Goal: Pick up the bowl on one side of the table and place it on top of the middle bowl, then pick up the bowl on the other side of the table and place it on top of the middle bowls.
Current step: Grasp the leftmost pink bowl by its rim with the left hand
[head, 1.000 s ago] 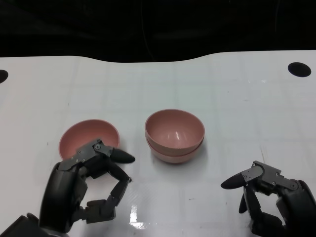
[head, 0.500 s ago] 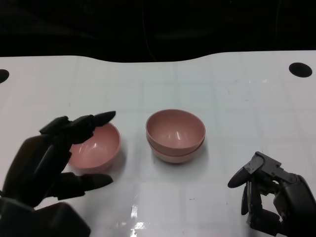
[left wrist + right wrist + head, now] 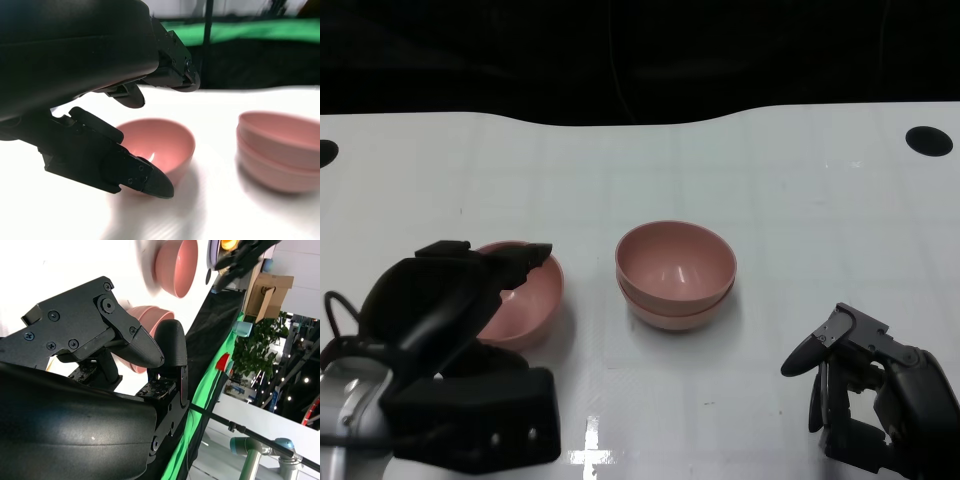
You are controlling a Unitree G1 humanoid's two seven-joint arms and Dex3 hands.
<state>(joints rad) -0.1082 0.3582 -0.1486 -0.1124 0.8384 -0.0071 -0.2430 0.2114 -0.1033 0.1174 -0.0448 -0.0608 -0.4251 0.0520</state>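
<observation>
A white table (image 3: 800, 200) carries three pink bowls. Two of them are already nested at the middle: the top bowl (image 3: 675, 262) sits inside the bottom bowl (image 3: 672, 314), whose rim shows just beneath it. In the left wrist view the same pair appears at one edge as a stacked double rim (image 3: 280, 150).

The third bowl, the side bowl (image 3: 525, 295), stands upright on the table to the robot's left of the stack, near it but not touching. The left hand (image 3: 455, 300) is over the near side of this bowl and covers part of its rim in the head view. Its fingers are spread apart: in the left wrist view the upper fingers (image 3: 170, 70) reach above the bowl's opening while the lower finger (image 3: 135, 172) lies in front of the bowl's outer wall, with the side bowl (image 3: 160, 147) showing in the gap between them. Whether any fingertip actually touches the bowl cannot be told (the lower tip overlaps the wall in the picture, nothing more). The bowl rests flat on the table and is not lifted.

The right hand (image 3: 865, 385) is low at the near right of the table, well apart from the bowls, fingers loosely curled and apart, holding nothing. A round black hole (image 3: 927, 140) marks the far right corner of the table.
</observation>
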